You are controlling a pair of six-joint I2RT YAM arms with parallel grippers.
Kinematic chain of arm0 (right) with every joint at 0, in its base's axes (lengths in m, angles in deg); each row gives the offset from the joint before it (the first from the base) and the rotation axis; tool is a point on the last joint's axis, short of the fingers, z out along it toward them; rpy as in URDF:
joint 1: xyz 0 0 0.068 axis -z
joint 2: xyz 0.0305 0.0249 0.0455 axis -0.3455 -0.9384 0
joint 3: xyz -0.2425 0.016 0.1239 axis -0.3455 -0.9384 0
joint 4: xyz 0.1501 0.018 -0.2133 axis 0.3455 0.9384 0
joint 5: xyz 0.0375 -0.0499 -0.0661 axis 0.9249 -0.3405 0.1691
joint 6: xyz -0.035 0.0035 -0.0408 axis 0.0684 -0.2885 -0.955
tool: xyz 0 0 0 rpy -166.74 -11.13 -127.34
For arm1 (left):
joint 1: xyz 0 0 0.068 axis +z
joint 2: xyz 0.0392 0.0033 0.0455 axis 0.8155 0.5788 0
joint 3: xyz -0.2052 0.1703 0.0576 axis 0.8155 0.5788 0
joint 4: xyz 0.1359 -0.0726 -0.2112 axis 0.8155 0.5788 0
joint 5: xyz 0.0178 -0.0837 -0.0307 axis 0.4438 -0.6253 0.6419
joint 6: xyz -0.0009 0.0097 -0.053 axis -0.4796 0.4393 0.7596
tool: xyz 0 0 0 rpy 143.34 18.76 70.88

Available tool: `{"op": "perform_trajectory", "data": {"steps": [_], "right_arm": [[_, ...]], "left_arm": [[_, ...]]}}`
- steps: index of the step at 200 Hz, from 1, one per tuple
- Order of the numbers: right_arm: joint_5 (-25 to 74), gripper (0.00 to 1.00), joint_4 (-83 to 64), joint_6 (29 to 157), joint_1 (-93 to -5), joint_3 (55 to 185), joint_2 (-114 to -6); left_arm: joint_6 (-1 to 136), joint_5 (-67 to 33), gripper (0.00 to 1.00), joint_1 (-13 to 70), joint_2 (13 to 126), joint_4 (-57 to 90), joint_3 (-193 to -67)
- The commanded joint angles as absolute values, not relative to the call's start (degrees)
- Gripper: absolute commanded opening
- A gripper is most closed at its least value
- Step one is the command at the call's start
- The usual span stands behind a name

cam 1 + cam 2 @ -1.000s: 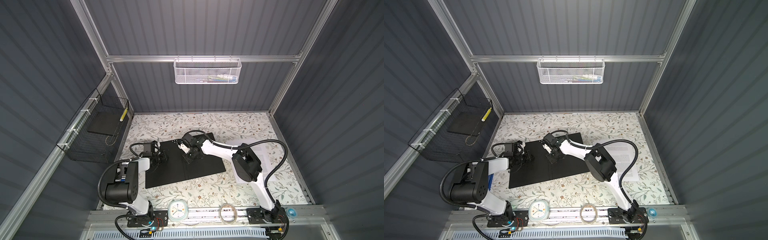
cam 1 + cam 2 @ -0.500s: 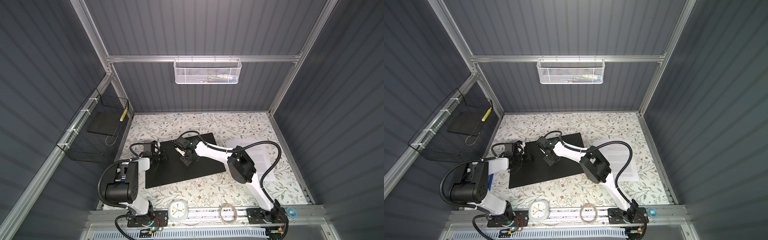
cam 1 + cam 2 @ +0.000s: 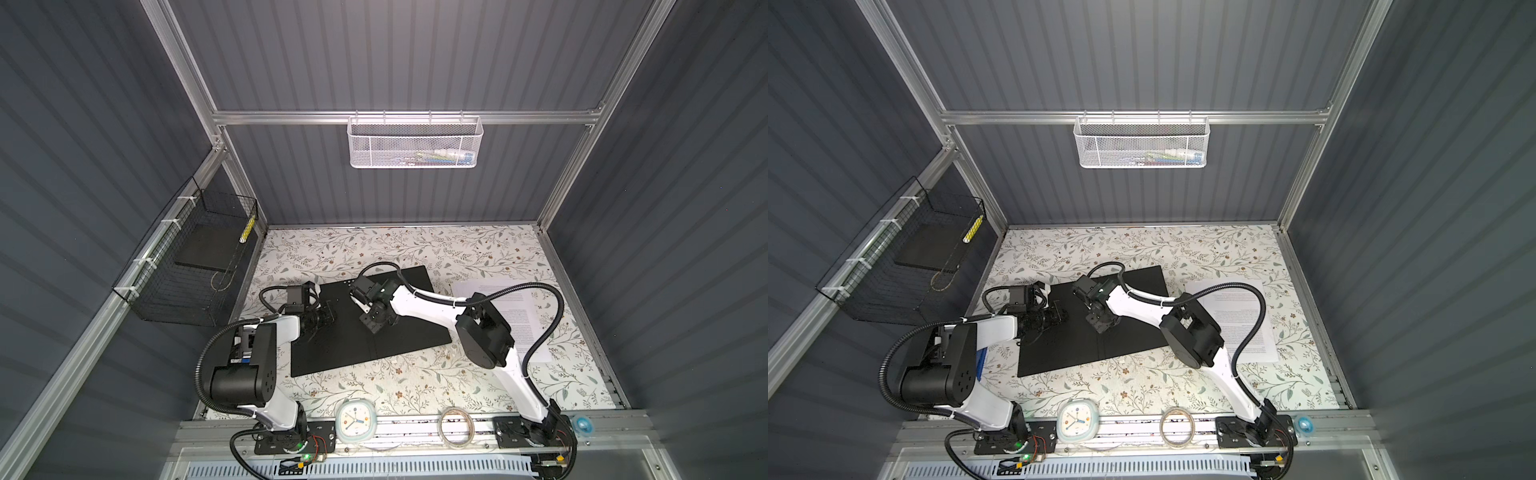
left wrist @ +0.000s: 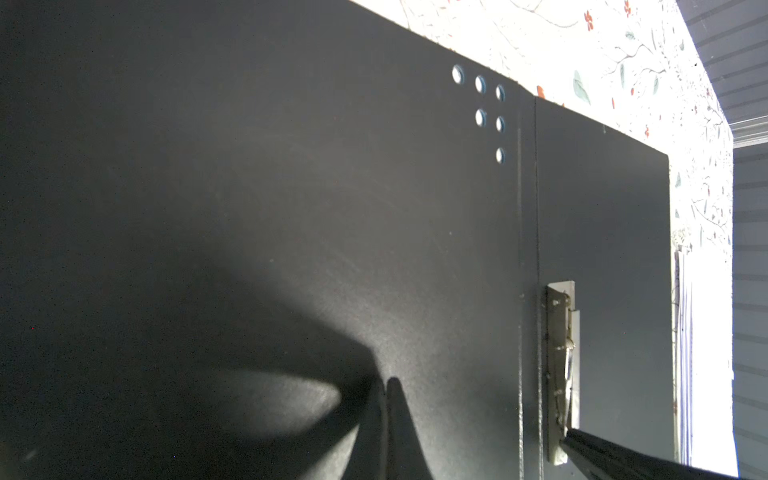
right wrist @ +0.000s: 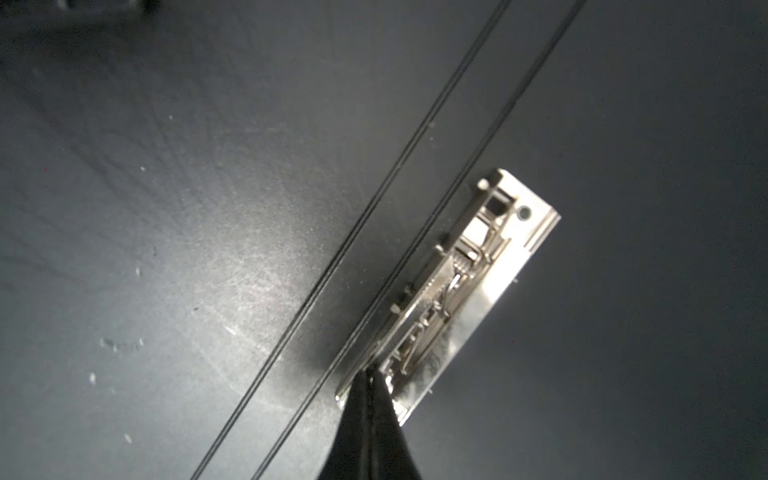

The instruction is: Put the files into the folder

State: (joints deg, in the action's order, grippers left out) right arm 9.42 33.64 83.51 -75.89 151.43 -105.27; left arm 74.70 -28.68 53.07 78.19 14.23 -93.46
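Observation:
The folder [image 3: 340, 349] [image 3: 1067, 345] lies open on the table in both top views, black inner faces up. Its metal clip [image 5: 465, 282] [image 4: 561, 365] sits beside the spine creases. My right gripper [image 5: 368, 374] [image 3: 372, 326] is shut, its tip touching the near end of the clip. My left gripper [image 4: 385, 380] [image 3: 328, 318] is shut with nothing in it, its tip down on the folder's left cover [image 4: 291, 208]. The files [image 3: 515, 307] [image 3: 1237, 307], white printed sheets, lie flat to the right of the folder, partly under my right arm.
A black wire basket [image 3: 187, 266] holding a dark slab [image 3: 203, 249] hangs on the left wall. A white mesh basket [image 3: 415, 141] hangs on the back rail. A small clock [image 3: 354, 422] and a tape roll [image 3: 455, 426] sit on the front rail.
My right arm has swung left and a little toward the front, turning its shut gripper a little at the clip and uncovering more of the files. The left arm has stayed still.

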Motion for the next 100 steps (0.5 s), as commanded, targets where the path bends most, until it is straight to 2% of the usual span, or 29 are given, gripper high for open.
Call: {"op": "perform_trajectory", "data": {"steps": [1, 100], "right_arm": [[12.8, 0.00, 40.6, 86.9, -75.6, 146.5, -110.3], [11.7, 0.00, 39.8, 89.4, -75.4, 147.5, -105.8]], "left_arm": [[74.1, -25.9, 0.00, 52.8, 80.8, 20.6, -92.0], [74.1, -25.7, 0.00, 52.8, 80.7, 20.6, -91.9]]}}
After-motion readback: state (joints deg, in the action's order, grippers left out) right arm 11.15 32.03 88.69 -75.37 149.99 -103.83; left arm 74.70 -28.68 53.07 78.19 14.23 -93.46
